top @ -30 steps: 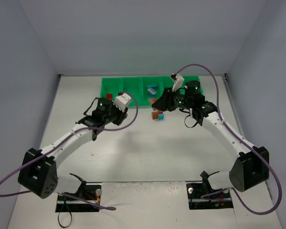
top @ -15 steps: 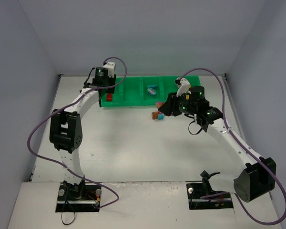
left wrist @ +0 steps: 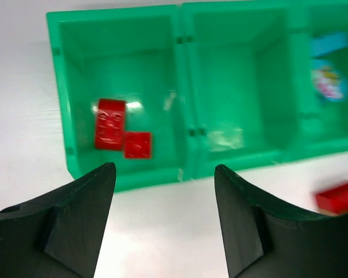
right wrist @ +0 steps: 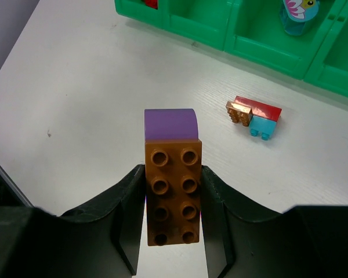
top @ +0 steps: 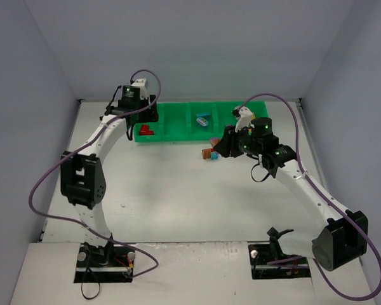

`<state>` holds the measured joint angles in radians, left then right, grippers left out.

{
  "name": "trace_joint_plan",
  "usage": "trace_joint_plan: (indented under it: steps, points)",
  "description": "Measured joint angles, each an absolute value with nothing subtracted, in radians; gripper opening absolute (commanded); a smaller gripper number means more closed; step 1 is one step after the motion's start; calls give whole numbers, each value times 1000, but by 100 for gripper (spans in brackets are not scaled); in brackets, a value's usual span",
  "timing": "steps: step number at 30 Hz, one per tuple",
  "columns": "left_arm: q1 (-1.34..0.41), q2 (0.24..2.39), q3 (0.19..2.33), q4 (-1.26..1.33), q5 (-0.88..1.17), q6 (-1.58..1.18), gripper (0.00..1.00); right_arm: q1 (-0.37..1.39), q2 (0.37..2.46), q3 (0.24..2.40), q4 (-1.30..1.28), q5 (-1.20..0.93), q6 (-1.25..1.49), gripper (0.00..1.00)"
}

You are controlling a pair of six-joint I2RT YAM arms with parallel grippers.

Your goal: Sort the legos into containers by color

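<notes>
Over the left end of the green tray, the left gripper hangs with jaws spread wide and nothing between them. 2 red bricks lie in the tray's leftmost compartment. Cyan pieces sit in its 3rd, and the 2nd looks bare. In front of the tray, the right gripper is clamped on a brown brick with a purple brick joined at its far end. A cluster of 3 bricks, brown, red and cyan, waits on the table near the tray's front wall. Sorting looks under half done; the arm hides the tray's right end.
</notes>
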<state>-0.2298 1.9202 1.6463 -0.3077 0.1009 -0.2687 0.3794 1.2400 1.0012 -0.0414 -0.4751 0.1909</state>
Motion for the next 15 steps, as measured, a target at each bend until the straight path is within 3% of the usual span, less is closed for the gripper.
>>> trace_joint_plan:
  steps: [9,15]
  points:
    - [-316,1571,1533,-342,375,-427,64,400,1249,1000,30,-489,99,2]
    - [-452,1482,1465,-323,527,-485,64,448,1287,1002,66,-533,55,0]
